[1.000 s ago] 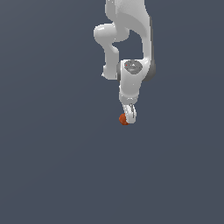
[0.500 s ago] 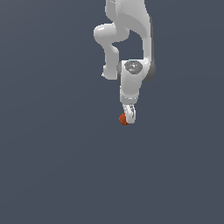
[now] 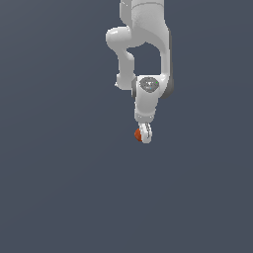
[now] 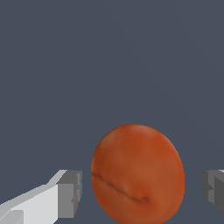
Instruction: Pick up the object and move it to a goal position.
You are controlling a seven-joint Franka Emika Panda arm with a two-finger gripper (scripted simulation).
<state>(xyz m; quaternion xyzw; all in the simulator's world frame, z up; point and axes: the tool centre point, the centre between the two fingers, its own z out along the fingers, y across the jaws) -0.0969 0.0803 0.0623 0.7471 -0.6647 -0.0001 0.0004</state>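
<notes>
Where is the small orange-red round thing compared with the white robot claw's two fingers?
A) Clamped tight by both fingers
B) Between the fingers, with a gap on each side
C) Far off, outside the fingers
B: the wrist view shows the orange-red roundish ball sitting between the grey finger pads of the white claw, with background showing on both sides of it.

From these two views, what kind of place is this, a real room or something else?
Most likely a bare simulated test scene, not a real room. The flat grey ground has no walls, furniture or texture. Only a smooth white robot arm and an orange-red ball between the fingers of its gripper are there.
</notes>
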